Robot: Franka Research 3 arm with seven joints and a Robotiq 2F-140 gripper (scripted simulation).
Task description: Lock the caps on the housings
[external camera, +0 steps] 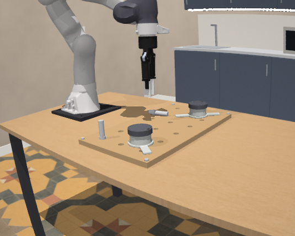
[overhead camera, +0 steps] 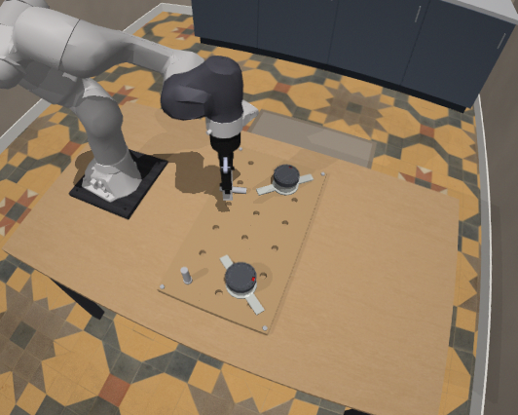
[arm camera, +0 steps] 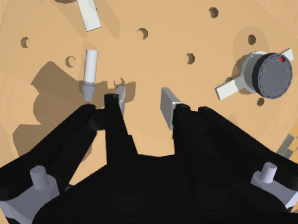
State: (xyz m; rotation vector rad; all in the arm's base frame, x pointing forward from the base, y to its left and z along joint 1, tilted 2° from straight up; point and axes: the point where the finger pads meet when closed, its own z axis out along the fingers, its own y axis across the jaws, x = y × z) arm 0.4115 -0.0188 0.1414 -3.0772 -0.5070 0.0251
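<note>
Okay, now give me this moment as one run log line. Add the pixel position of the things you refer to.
hand (overhead camera: 227,194) (external camera: 148,92) (arm camera: 143,97): open, above board (overhead camera: 270,273) (external camera: 167,149) | capped housings (overhead camera: 240,282) (external camera: 140,136) (arm camera: 270,75) (overhead camera: 286,180) (external camera: 198,109): both upright | one pin (overhead camera: 186,276) (external camera: 101,129): upright | other pin (overhead camera: 239,190) (external camera: 160,113) (arm camera: 90,70): lying | cap lock: cannot tell

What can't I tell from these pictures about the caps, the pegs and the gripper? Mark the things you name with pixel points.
- Whether either dark cap (overhead camera: 240,277) (external camera: 140,129) (arm camera: 273,75) is locked: top and exterior views show no stop or closed mark.
- The far housing's cap (overhead camera: 286,175) (external camera: 197,105): almost wholly cut off by the wrist view's upper edge.
- The gap between the gripper's (overhead camera: 227,196) (arm camera: 144,106) fingertips: in the exterior view, the fingers overlap.
- Standing peg (overhead camera: 185,275) (external camera: 101,129): outside the wrist view.
</note>
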